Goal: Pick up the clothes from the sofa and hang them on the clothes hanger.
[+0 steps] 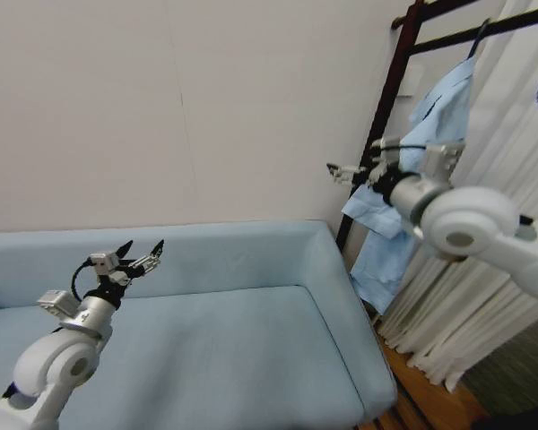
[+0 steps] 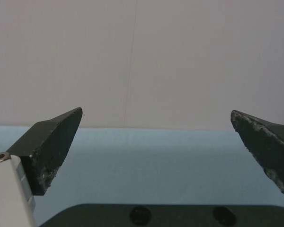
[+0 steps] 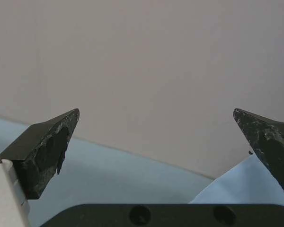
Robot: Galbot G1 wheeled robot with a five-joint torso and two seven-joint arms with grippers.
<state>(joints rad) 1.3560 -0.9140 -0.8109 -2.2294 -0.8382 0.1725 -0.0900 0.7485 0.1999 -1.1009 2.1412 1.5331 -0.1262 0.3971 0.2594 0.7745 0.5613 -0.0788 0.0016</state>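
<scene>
One shirt [image 1: 448, 103], light blue, hangs on the dark wooden rack [image 1: 393, 90] at the right end of the sofa [image 1: 233, 358], and the sofa's seat shows no other clothes, so the task looks about done. The right hand [image 1: 339, 170] is just beside the hanging shirt, fingers spread wide with nothing between them. The left hand [image 1: 143, 248] hovers above the sofa seat near the backrest, also wide open and holding nothing. What seems left is drawing the right arm clear of the rack.

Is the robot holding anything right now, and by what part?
Nothing: left gripper and right gripper are both open; the blue shirt hangs on the rack.
</scene>
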